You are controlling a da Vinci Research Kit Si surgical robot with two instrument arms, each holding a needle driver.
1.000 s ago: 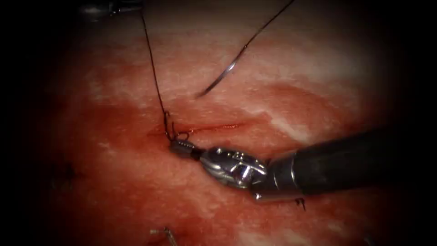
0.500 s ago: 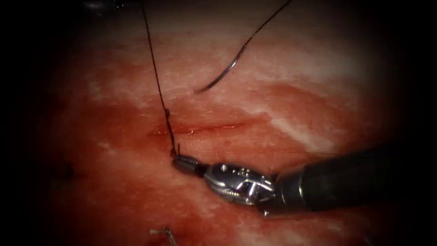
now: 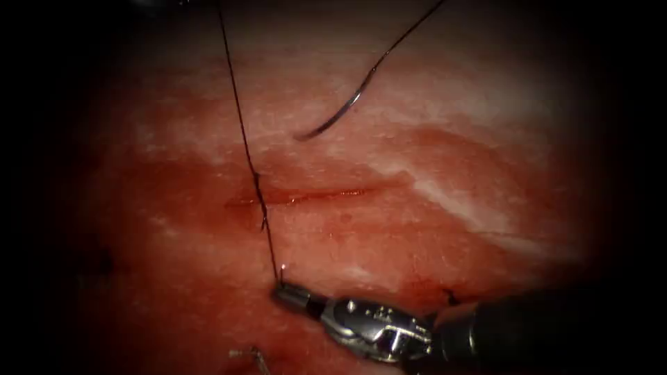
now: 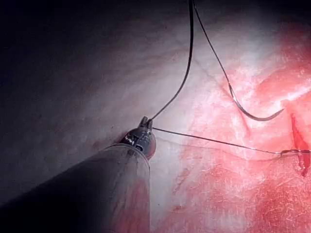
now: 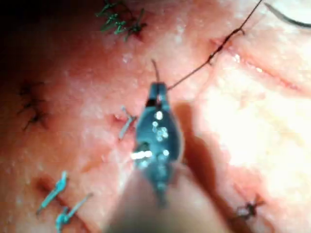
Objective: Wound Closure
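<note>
Thread (image 3: 243, 139) is taut between your two clamped pincers, right (image 3: 286, 290) and left (image 4: 145, 123), so overpulling could tear the knot (image 3: 260, 201) through the cut (image 3: 306, 197); needle (image 3: 333, 118) lies free.

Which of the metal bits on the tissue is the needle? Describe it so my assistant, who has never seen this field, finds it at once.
Start at the cut, the thin red line across the tissue in the endoscope view. Above it, on paler tissue, lies the needle: a thin curved silver arc, lying free, held by neither tool. Unlike the straight taut thread gripped by the right tool, it is bright metal and bowed.
</note>
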